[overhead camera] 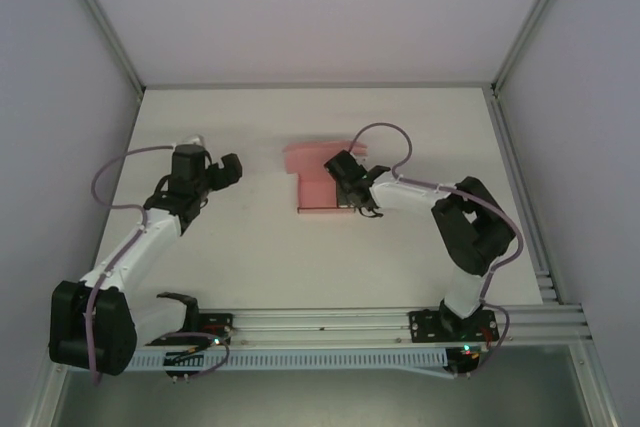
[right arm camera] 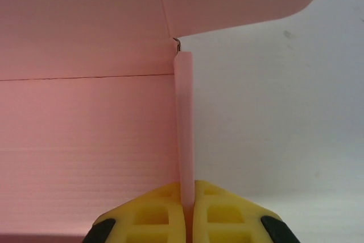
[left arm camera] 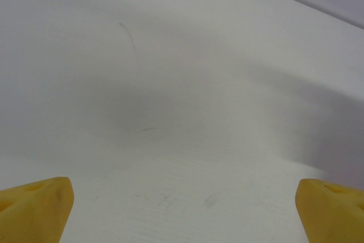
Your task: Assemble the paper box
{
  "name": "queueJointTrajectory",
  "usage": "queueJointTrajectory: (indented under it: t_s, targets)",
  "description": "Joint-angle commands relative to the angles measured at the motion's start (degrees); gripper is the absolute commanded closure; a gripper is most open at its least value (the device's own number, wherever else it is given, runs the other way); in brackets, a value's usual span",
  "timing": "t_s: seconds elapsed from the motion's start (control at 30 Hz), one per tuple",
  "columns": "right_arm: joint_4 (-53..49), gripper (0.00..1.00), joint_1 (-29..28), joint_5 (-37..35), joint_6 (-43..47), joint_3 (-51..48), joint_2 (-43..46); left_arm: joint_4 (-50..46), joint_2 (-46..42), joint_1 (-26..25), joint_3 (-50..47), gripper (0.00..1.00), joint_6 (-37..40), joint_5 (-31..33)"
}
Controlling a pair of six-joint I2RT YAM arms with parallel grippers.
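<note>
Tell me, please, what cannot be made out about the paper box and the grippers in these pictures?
1. Top external: the right gripper covers the right edge of the paper box, and the box's creases are too small to read.
2. Right wrist: the left and top frame edges cut off the box, so its full shape is unclear.
3. Left wrist: the bottom frame edge cuts off most of the left gripper.

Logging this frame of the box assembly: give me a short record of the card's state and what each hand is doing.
paper box: pink card lying on the table near its centre, not yet a closed box
right hand: shut, pinching a thin upright flap of the paper box
left hand: open, holding nothing, over bare table to the left of the paper box, apart from it
contact: right hand alone touches the card
</note>
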State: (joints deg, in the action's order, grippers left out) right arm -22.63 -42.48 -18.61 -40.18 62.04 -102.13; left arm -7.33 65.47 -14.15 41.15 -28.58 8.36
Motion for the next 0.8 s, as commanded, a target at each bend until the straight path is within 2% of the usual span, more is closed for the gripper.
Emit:
queueJointTrajectory:
  t_s: [0.0,0.17,0.23,0.27,0.33,0.4,0.47,0.57,0.63,0.67,0.7,0.73,0.77]
  targets:
    - [-0.64,1.0,-1.33,-3.09,-5.68,-0.51,-0.15,3.25,-0.98,0.44,-0.97,0.0,1.99,-2.66]
    - [0.56,1.0,-1.63,-3.1,-3.07,-0.95,0.75,5.07,0.07,0.44,-1.18,0.0,4.44,-6.83]
    - [0.22,0.96,-1.59,-3.92,-2.41,-0.81,1.46,6.34,0.57,0.36,-1.11,0.0,6.8,-10.28]
    - [0.22,0.92,-1.58,-3.79,-1.53,-0.76,1.83,7.11,0.73,0.35,-1.06,0.0,7.19,-11.91]
    - [-0.41,0.77,-1.56,-4.07,0.16,-0.05,3.01,8.73,1.61,0.26,-0.31,0.0,9.88,-17.31]
    - [-0.35,0.58,-1.52,-4.55,3.65,0.72,4.9,9.13,2.98,-0.16,1.06,0.0,14.41,-22.13]
    - [0.13,0.58,-1.37,-6.44,7.36,1.06,7.47,8.69,4.73,-0.6,2.43,0.0,20.09,-27.19]
    - [2.63,0.41,0.78,-5.21,13.82,0.49,12.09,6.14,9.69,-1.61,6.75,0.0,26.85,-32.33]
    - [5.99,0.26,3.54,-0.37,20.13,-0.07,15.06,3.15,14.37,-2.79,11.4,0.01,30.3,-34.96]
    - [8.02,0.2,5.16,2.62,23.46,-0.52,16.05,2.24,16.52,-3.6,13.47,0.04,32.2,-35.64]
    - [10.67,0.12,7.11,8.47,28.52,-1.17,16.91,1.27,19.01,-4.39,15.58,0.07,34.68,-37.05]
    - [12.42,0.07,9.05,12.78,32.0,-1.39,17.26,0.68,21.04,-4.94,17.18,0.09,37.16,-38.54]
    - [13.45,0.06,10.98,16.51,34.79,-1.47,17.17,0.0,23.04,-5.42,18.95,0.1,38.61,-39.55]
